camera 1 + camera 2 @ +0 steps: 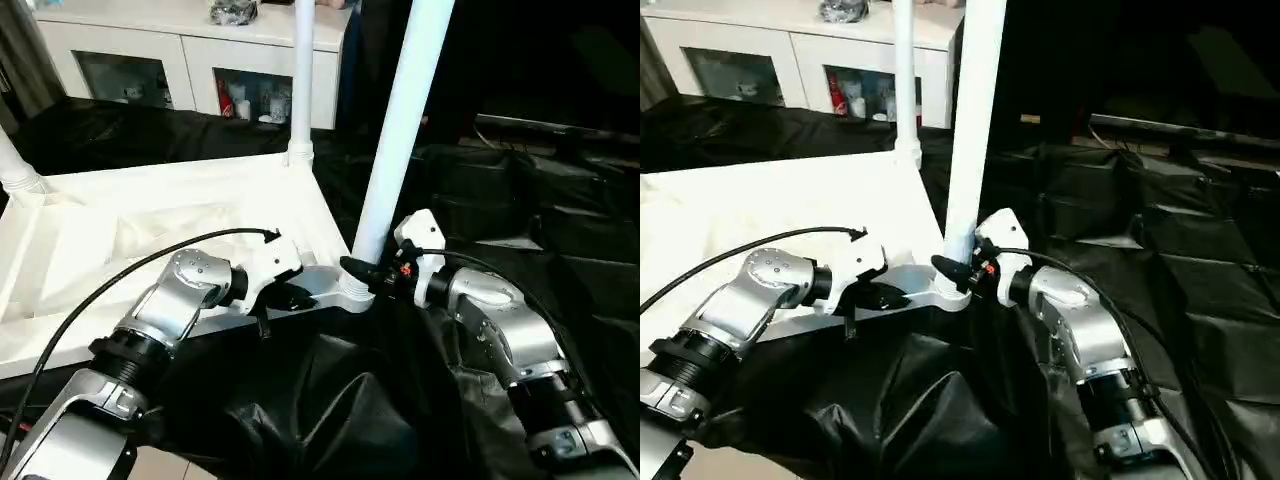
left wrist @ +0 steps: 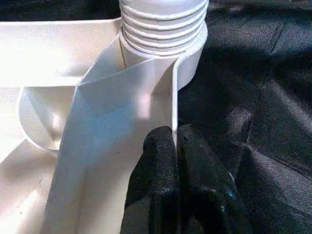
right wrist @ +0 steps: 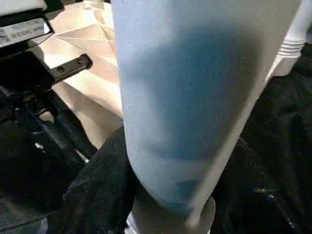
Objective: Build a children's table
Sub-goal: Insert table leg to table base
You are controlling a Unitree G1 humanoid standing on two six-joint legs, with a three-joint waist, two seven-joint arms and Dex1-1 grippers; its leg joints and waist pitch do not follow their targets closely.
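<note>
Left pincer [image 2: 174, 146] clamping tabletop rim [image 2: 173, 105], threaded leg [image 2: 163, 22]

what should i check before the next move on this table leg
1. Left hand shut on the top's edge rib: ok.
2. Right hand around the near leg at its base: ok.
3. Near leg threaded in the socket: ok, fully seated cannot tell.
4. Near leg upright: not ok, it leans.
5. Far leg standing in its corner: ok.
</note>
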